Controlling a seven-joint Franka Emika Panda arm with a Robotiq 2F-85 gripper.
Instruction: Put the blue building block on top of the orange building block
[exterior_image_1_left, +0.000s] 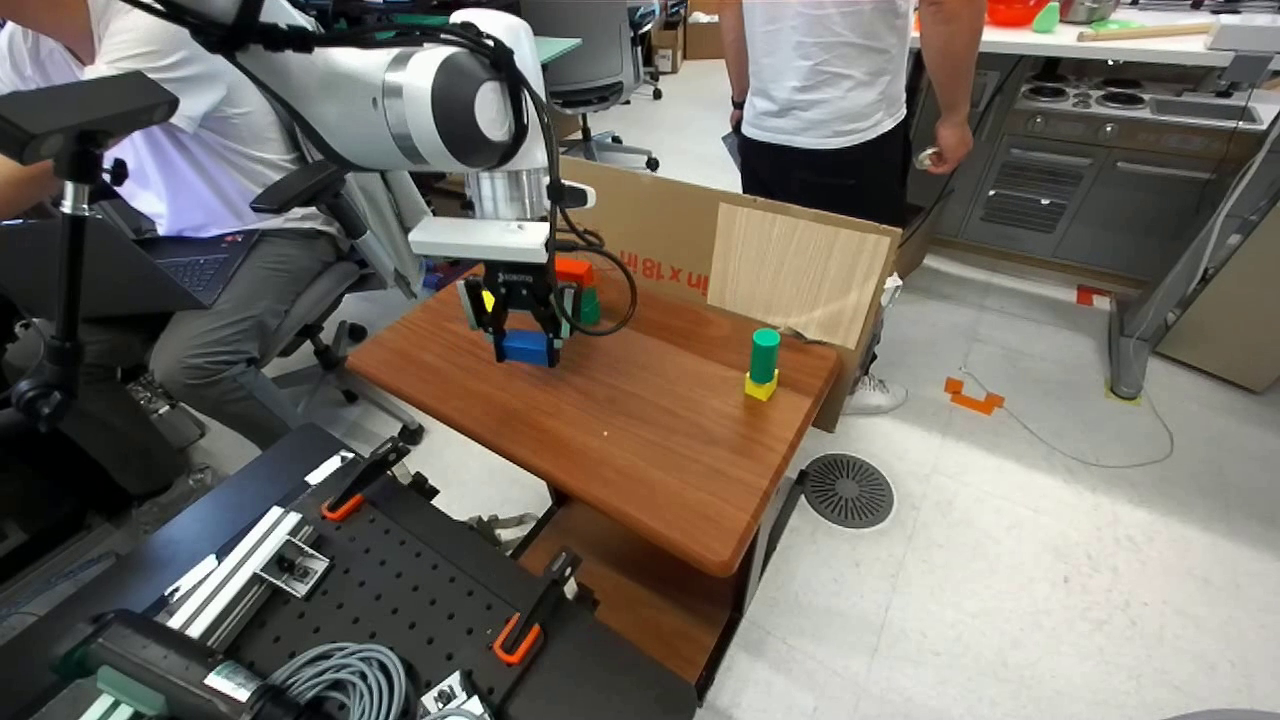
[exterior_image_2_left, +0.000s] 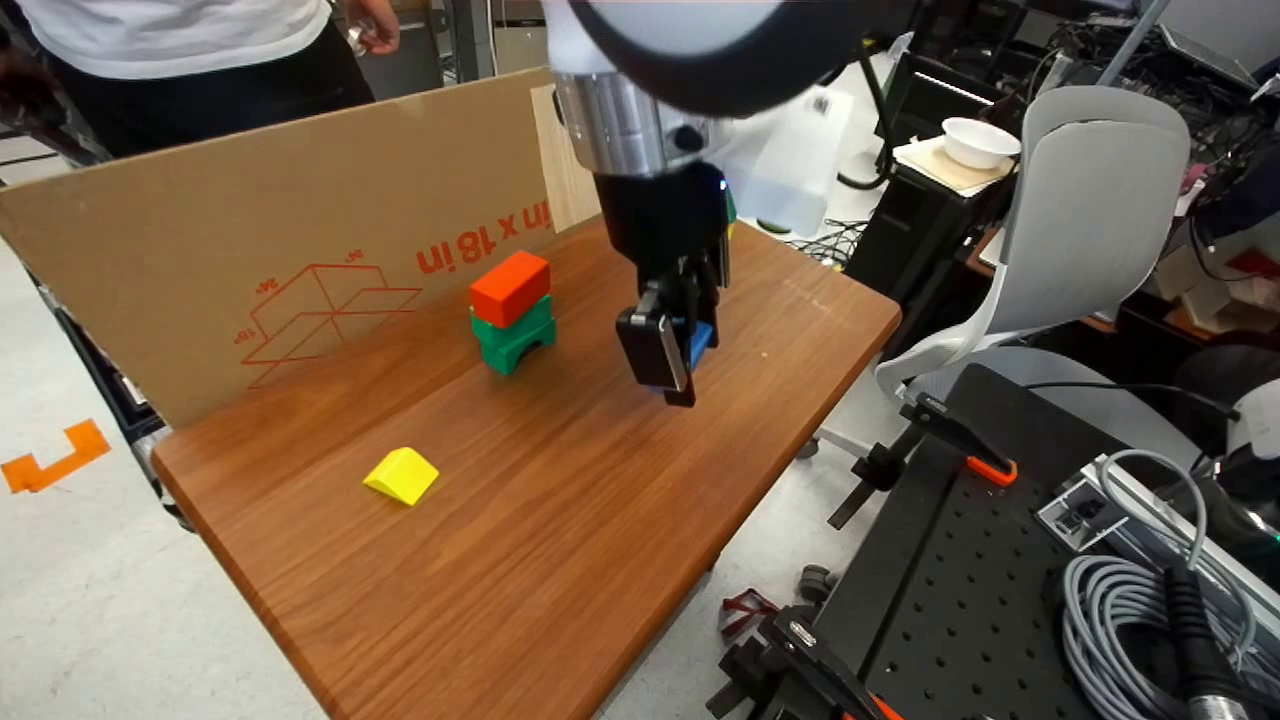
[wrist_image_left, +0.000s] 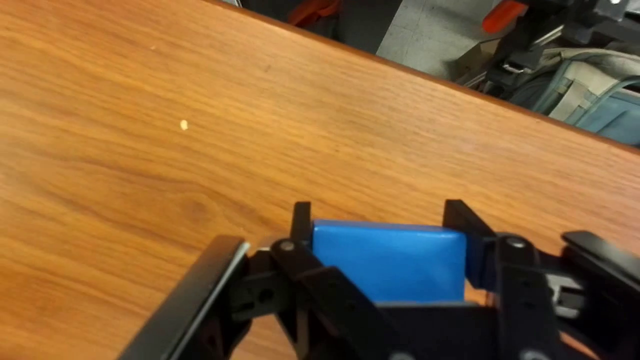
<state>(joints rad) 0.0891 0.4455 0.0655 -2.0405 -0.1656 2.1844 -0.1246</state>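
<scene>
The blue building block (wrist_image_left: 390, 260) is a low bright-blue brick. My gripper (exterior_image_1_left: 527, 358) is shut on it, with one finger at each end, as the wrist view shows. The block also shows between the fingers in both exterior views (exterior_image_1_left: 526, 346) (exterior_image_2_left: 702, 343). It is over the table; there is a gap below it, but I cannot tell how large it is. The orange building block (exterior_image_2_left: 511, 288) lies on top of green blocks with an arched cutout (exterior_image_2_left: 515, 337). In an exterior view the orange block (exterior_image_1_left: 573, 270) is partly hidden behind my gripper and cables. It is out of the wrist view.
A yellow wedge (exterior_image_2_left: 402, 476) lies on the wooden table (exterior_image_2_left: 500, 560). A green cylinder (exterior_image_1_left: 765, 355) stands on a yellow block (exterior_image_1_left: 761, 386) at the table's far end. A cardboard panel (exterior_image_2_left: 300, 230) stands along the back edge. A person (exterior_image_1_left: 830, 90) stands behind it.
</scene>
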